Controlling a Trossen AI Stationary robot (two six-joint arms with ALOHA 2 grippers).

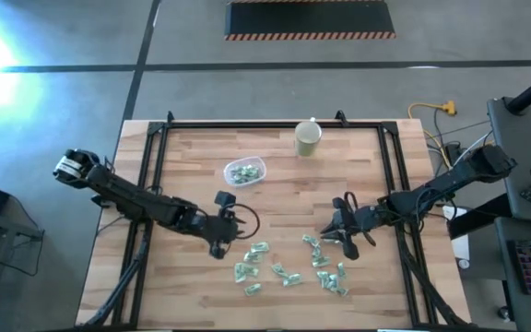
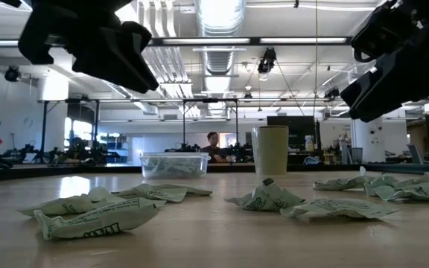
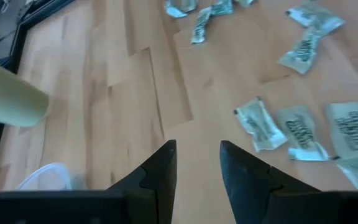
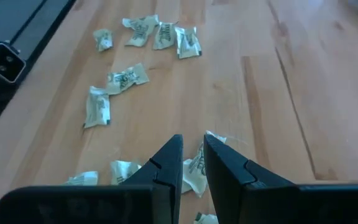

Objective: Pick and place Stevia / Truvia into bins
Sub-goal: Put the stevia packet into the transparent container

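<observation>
Several pale green and white Stevia sachets (image 1: 289, 267) lie scattered flat on the near half of the wooden table. More lie inside the clear tub (image 1: 244, 171), which stands farther back. My left gripper (image 3: 197, 149) hovers open over bare wood left of the scatter (image 1: 245, 222), holding nothing. My right gripper (image 4: 192, 143) hangs above the scatter's right part (image 1: 328, 231), its fingers a narrow gap apart. One sachet (image 4: 196, 167) shows flat through that gap, on the table beneath. In the low view both grippers (image 2: 136, 71) (image 2: 360, 104) are above the sachets (image 2: 95, 212).
A beige cup (image 1: 307, 138) stands near the far edge, right of the tub, and shows in the left wrist view (image 3: 11, 96). A black frame (image 1: 155, 157) borders the table's sides and far edge. Bare wood lies between the tub and the sachets. A person sits in the room beyond (image 2: 213, 145).
</observation>
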